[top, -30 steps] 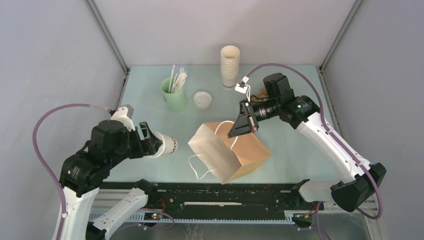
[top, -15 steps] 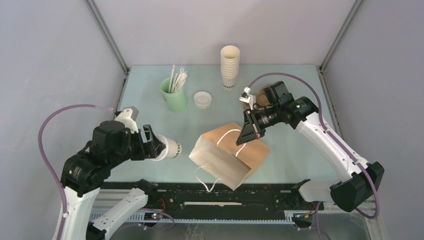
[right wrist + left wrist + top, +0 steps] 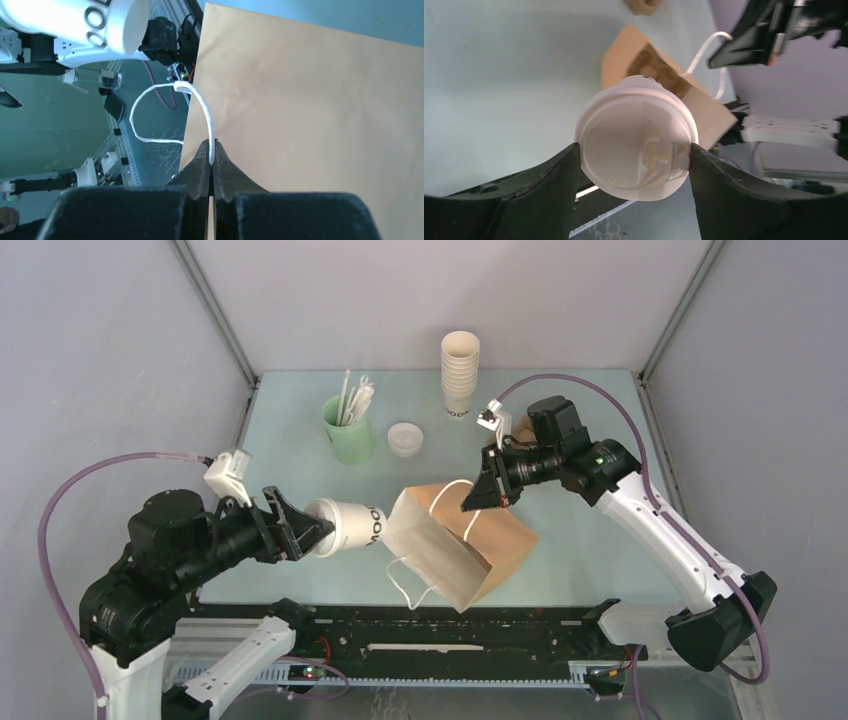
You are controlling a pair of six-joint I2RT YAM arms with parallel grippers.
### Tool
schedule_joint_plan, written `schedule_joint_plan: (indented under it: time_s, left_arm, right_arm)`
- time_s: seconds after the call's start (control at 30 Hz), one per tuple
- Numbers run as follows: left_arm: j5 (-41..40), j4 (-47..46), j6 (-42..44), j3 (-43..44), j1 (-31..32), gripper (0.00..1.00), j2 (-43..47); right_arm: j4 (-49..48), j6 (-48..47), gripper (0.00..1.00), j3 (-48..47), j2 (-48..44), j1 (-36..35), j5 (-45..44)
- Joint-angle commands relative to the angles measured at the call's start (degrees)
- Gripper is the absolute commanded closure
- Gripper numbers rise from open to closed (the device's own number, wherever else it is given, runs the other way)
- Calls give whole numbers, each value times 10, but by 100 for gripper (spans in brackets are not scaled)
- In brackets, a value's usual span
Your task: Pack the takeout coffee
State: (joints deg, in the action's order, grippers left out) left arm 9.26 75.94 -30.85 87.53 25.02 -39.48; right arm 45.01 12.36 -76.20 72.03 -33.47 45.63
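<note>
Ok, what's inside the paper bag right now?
A brown moulded cup holder shows in the paper bag. The takeout coffee in the left gripper is at the mouth and covers most of the opening, hiding the rest.

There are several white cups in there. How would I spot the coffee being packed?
Find the brown paper bag in the middle. Just left of its open mouth, the left gripper holds the takeout coffee on its side. It is the only cup with a lid, unlike the lidless stack at the back and the green cup of straws.
</note>
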Motion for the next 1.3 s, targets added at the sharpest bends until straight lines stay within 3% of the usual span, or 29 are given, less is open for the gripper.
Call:
schedule_joint_plan:
  time_s: [0.0,0.27,0.4,0.5,0.7,0.9,1.13,1.27]
  left_arm:
    - [99,-75,-65,13,2,44,3]
    - [106,-179,-157,-56,18,48,32]
    - [20,-225,-190,-91,104,49,18]
    - [-114,-217,-193,-87,218,49,-10]
    - [-220,-201,-241,-81,293,50,-72]
    - [-278,-169,-254,-51,359,51,-129]
    - [-278,-170,-262,-49,370,51,-179]
    - [-293,-136,-258,25,389,51,-244]
  right_arm:
    - [-60,20,100,-9,-15,-4,-26]
    - [-131,75,100,37,-71,-7,-65]
    - [-154,102,100,41,-73,1,-72]
    - [-164,122,100,41,-76,10,-85]
    - [-202,170,100,57,-96,16,-117]
    - [-225,195,100,65,-118,33,-136]
    - [-234,205,100,82,-135,36,-144]
    - [-245,210,100,90,-139,32,-139]
